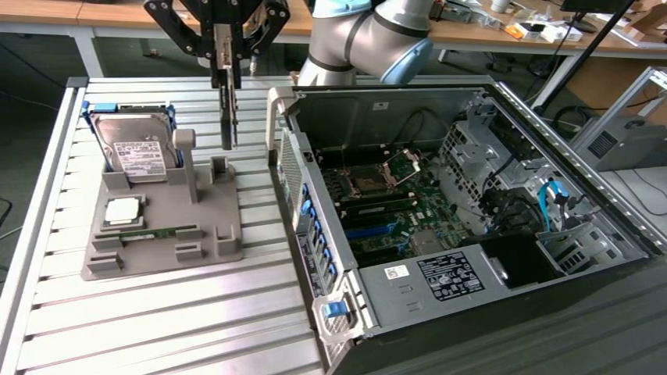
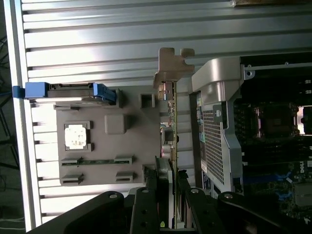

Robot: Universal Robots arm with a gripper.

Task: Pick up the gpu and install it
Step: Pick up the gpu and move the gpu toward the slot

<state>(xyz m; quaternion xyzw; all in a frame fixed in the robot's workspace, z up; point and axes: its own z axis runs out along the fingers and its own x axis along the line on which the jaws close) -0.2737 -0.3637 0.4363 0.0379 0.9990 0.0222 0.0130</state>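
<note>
The fingers (image 1: 227,74) pinch the gpu (image 1: 227,117) by its upper edge. It hangs upright below them, over the grey holder (image 1: 156,234).

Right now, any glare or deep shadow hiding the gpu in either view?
Exterior view: even light, the gpu reads dark and edge-on in the claw. Wrist view: strong glare on the table slats, the computer case interior falls dark, yet the gpu's bracket is lit.

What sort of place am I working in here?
Likely a robotics lab set up for PC assembly: an open computer case, a parts fixture with a hard drive on a slatted metal table, cluttered workbenches behind.
</note>
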